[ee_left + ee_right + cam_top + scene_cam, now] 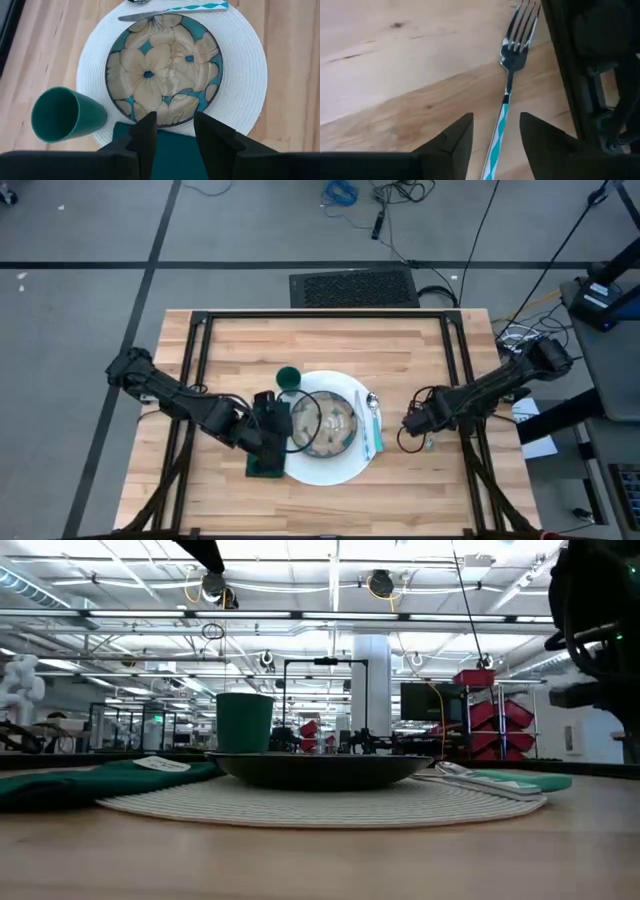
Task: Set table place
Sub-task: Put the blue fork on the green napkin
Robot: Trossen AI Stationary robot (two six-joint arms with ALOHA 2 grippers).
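Place setting nearly complete on the desk (400,345): plate (164,67) centred on a white mat (250,70), cup (62,114) beside it, napkin (170,155) under the open left pincer (173,135). The right pincer (495,137), open, hovers over the fork (507,85), which lies on bare wood off the mat. Step in hand: fetching the fork; next, descend, close on its handle.

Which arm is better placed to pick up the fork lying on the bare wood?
Right. The right gripper hangs open directly over the fork beside the table's black frame, while the left gripper is over the napkin across the plate.
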